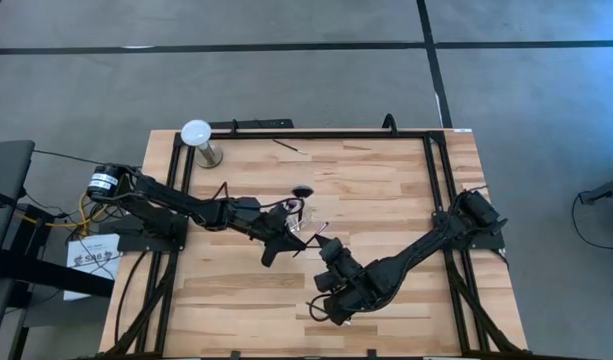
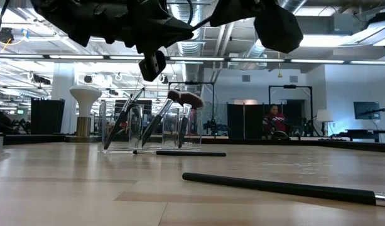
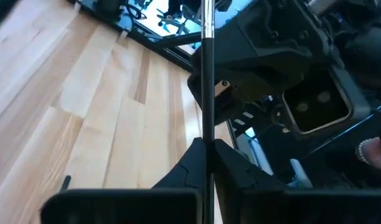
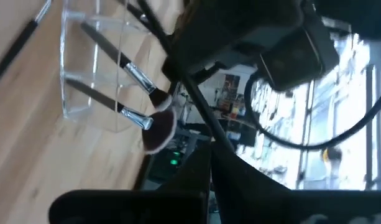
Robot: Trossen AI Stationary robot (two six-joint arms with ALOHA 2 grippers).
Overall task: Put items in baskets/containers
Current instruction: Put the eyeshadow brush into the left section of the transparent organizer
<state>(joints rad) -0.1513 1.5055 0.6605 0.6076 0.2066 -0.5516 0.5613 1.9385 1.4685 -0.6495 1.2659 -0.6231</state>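
Clear cups (image 2: 151, 127): one, just beside my left gripper (image 3: 206, 149).
Brushes standing in it (image 4: 125, 112): three I can make out.
Brushes in my grippers: one, held by both.
Brushes lying loose (image 2: 280, 186): at least three.
White-domed stands (image 1: 198, 135): one.

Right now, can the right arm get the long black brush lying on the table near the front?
Probably not yet. The right gripper is shut on a thin brush and hangs near the clear cup. The long black brush lies bare on the table with nothing on it, but that gripper is already full.
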